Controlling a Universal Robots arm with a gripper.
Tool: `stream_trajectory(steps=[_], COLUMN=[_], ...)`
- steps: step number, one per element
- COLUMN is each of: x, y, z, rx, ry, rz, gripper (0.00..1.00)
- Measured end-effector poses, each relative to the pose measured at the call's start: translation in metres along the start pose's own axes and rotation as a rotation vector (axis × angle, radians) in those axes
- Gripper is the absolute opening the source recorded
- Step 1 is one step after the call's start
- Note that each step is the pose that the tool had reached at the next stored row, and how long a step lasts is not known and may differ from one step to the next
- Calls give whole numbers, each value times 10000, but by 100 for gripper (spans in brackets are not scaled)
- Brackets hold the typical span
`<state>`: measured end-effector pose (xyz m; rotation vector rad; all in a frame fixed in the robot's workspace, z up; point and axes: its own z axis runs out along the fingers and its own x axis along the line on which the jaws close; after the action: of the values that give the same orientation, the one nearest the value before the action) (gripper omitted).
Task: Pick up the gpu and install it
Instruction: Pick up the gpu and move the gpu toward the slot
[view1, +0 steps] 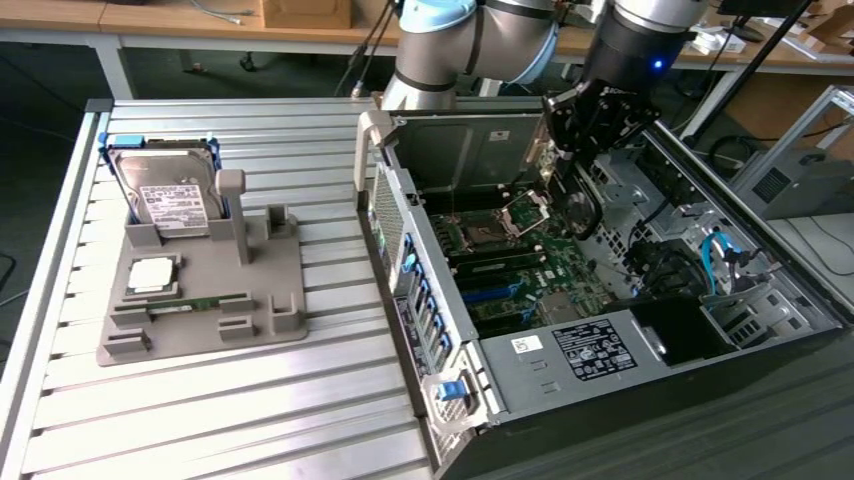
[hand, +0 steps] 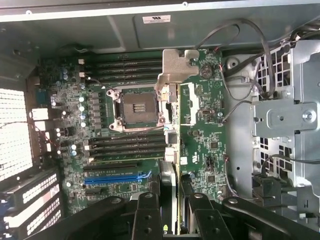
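Silver metal of the bracket (hand: 177, 67) shows at the far end of the card, because I hold the gpu (hand: 171, 180) upright on its edge above the motherboard (hand: 210, 145). My gripper (hand: 171, 202) is pressed together on the thin card, one finger on each face, so it pinches the gpu and nothing else. I judge that this upright hold is needed so the contact edge can meet a slot. In the exterior view the gripper (view1: 590, 125) hangs inside the open computer case (view1: 390, 215), and the card is under it, over the board, not yet seated as far as I can tell. Near the card are the processor socket (hand: 136, 106), the black memory slots (hand: 127, 145) and one blue slot (hand: 117, 177). Loose grey cables (hand: 235, 107) and the metal drive cage (hand: 287, 117) stand close on the other side and could be in the way. On the grey holder (view1: 200, 335) outside the case rest the hard drive (view1: 167, 195) and a green memory stick (view1: 200, 301)
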<state>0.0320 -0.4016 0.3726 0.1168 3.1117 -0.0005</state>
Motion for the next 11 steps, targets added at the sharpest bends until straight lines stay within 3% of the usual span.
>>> stream_trajectory(steps=[11], x=[-48], y=[-46], z=[66], rx=[-1], ry=[0], rz=[0], gripper=[27])
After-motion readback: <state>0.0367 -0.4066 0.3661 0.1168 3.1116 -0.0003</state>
